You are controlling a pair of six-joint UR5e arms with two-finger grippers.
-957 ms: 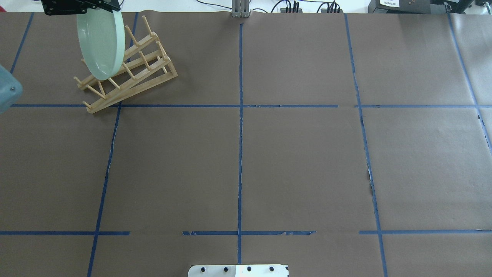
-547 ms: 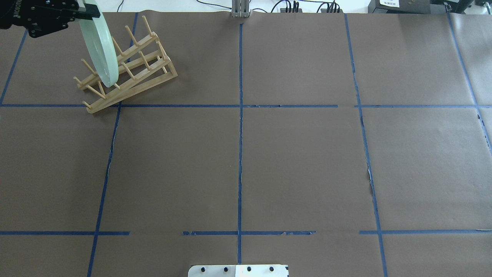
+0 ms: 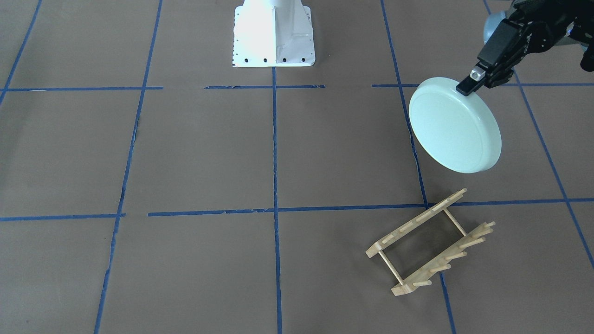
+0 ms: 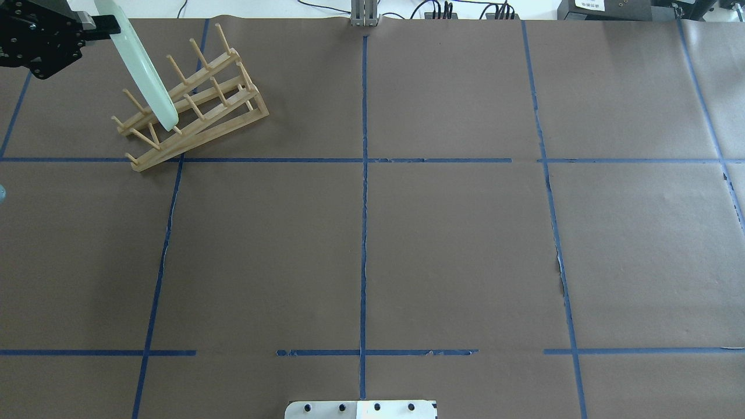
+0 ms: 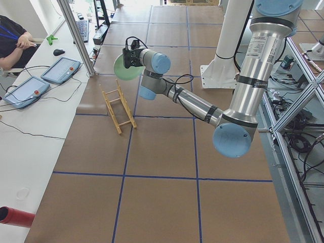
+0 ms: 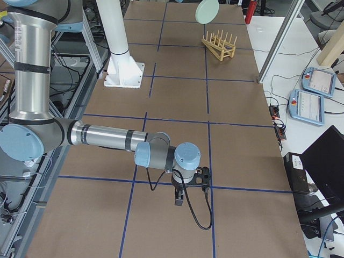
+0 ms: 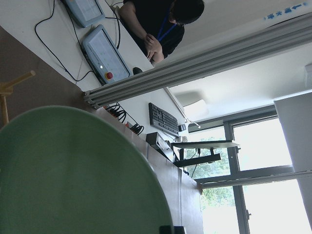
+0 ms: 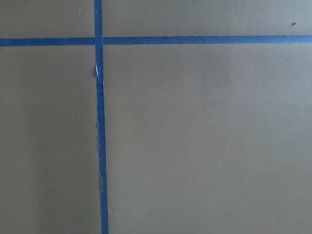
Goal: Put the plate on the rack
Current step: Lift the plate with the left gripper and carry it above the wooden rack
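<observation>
While the right gripper [image 6: 185, 194] hangs low over the brown-papered table [image 4: 454, 244] toward its right end, nearer the robot than anything else of the task, its fingers are wide apart. Farther off, at the far left, the rack [image 4: 192, 110] stands on the table, skewed to the blue tape lines [image 4: 364, 174]. Above it, clear of the pegs, the plate [image 3: 455, 125] hangs on edge and tilted, its upper rim pinched in the left gripper [image 3: 469, 83].

No legible text anywhere, white label [image 4: 588, 4] too small to read
</observation>
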